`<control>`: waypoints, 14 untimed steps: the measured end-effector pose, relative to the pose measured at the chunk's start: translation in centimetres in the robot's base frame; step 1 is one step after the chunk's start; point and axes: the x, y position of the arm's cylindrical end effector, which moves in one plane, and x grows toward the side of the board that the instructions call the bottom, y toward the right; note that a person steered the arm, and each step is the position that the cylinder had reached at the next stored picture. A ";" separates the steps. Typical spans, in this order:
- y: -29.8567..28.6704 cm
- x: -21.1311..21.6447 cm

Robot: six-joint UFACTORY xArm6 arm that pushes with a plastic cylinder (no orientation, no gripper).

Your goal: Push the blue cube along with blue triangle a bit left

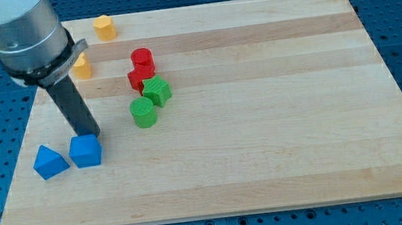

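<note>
My tip [91, 134] is a bare rod end with no jaws to spread or press together, and it pinches nothing; it comes down at a slant from the grey arm housing [22, 34] at the view's top left and meets the board [279, 142] right at the upper edge of the blue cube [85, 151]. The tip seems to touch the cube's top rear edge, toward its right corner, though whether there is real contact or only a hair of gap I cannot tell. The cube sits near the board's lower left corner, and the blue triangle [49, 161] lies just beside it on the view's left, the two either touching or nearly so along their facing sides. So both task blocks lie below and to the left of my tip, with the cube between the tip and the triangle. Well apart from them, toward the view's top, a yellow block [82, 66] sits close behind the rod and is partly hidden by the arm, and another yellow block [105, 27] stands by the board's top edge. Nearer the middle a cluster is packed together: a red cylinder [141, 59] above a red block [140, 78] that it touches, a green block [157, 91] pressed against the red one's lower right, and a green cylinder [143, 112] just below and left of that.
</note>
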 end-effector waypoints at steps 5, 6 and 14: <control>6.1 2.3; 6.1 3.8; 1.4 4.0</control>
